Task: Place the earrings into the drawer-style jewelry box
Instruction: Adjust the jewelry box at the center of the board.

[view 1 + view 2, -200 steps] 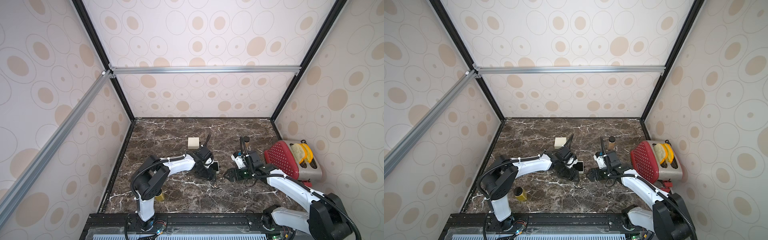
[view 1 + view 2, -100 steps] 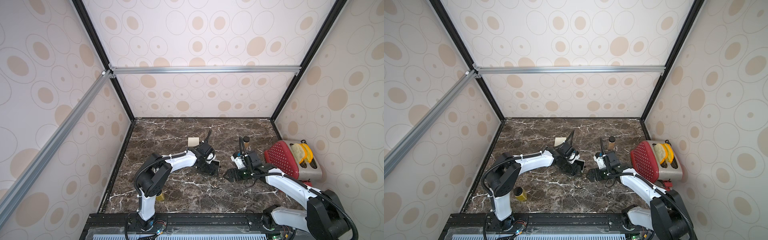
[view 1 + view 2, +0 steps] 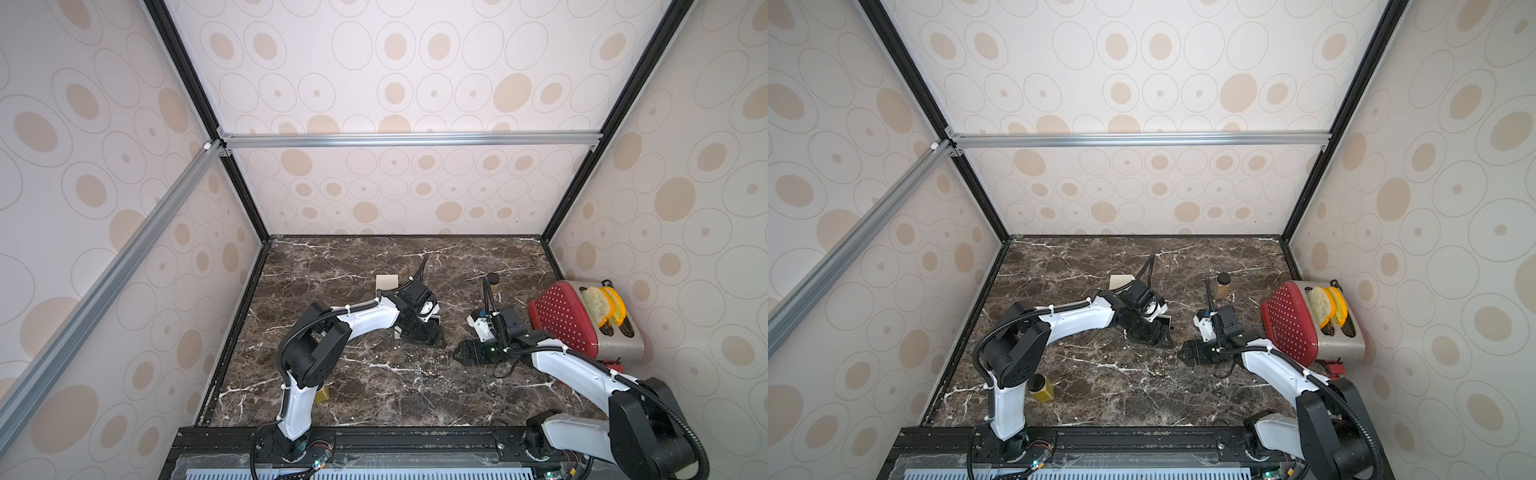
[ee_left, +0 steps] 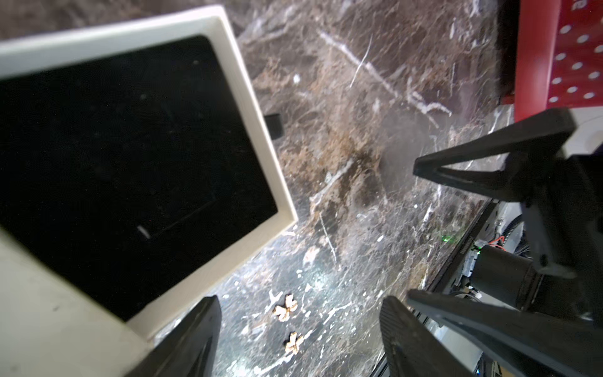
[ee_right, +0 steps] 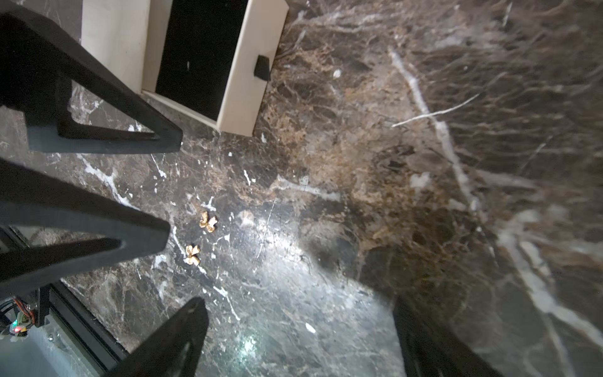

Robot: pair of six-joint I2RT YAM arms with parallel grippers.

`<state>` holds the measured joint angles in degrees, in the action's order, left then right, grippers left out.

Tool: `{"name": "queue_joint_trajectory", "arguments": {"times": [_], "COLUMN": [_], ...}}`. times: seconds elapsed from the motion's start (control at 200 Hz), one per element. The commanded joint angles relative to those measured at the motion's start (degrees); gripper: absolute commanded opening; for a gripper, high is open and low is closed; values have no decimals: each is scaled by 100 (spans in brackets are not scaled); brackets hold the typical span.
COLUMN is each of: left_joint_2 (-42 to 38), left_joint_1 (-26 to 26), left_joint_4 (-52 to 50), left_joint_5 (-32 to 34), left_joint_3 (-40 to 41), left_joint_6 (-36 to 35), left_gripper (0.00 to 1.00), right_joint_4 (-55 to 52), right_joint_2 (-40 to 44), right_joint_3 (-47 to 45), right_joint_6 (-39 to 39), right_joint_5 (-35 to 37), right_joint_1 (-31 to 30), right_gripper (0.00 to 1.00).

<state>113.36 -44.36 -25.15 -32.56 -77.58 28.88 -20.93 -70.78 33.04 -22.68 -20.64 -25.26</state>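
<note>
I have both arms reaching in toward the middle, with the two grippers tip to tip, near each other but apart. My left arm [image 3: 365,319] folds at a raised elbow. Its forearm runs out level and its wrist bends down, so the left gripper [image 3: 437,341] angles downward. In the left wrist view its fingers [image 4: 192,336] stand wide with nothing between them. My right arm [image 3: 575,372] stretches low from its base, and the right gripper [image 3: 457,354] points sideways at the left one. Its fingers [image 5: 176,339] are also spread wide and hold nothing.
</note>
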Motion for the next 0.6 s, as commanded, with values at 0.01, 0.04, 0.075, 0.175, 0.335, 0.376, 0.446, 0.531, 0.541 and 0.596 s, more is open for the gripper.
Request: {"name": "queue_joint_trajectory", "arguments": {"times": [0.01,0.04,0.075,0.175,0.335,0.376,0.446,0.531,0.541,0.596], "left_joint_2": [131,142,151,115,-497,-671,-885,-958,-950,-882], "left_joint_1": [41,41,34,41,-161,-257,-428,-656,-680,-811], "left_joint_4": [19,10,1,-102,-701,-941,-1347,-1623,-1664,-1791], "left_joint_5": [-41,-24,17,181,964,1226,1577,1919,1948,2057], "left_joint_3": [-291,-324,-336,-364,-157,-107,-5,-39,-60,-211], "left_joint_6": [74,80,98,109,-105,-174,-208,-216,-216,-225], "left_gripper": [79,79,79,79,79,77,72,65,64,59], "right_joint_4": [36,47,52,33,-119,-139,-120,-29,-20,11], "right_joint_2": [-102,-107,-111,-110,3,50,154,330,359,463], "right_joint_3": [-37,-34,-39,-25,45,45,-8,-134,-147,-202], "right_joint_6": [9,15,18,43,114,115,56,-6,-8,-2], "right_joint_5": [-2,3,0,50,330,425,516,566,569,545], "right_joint_1": [16,20,17,21,45,91,238,390,401,462], "right_gripper": [92,92,92,92,100,99,99,99,99,99]}}
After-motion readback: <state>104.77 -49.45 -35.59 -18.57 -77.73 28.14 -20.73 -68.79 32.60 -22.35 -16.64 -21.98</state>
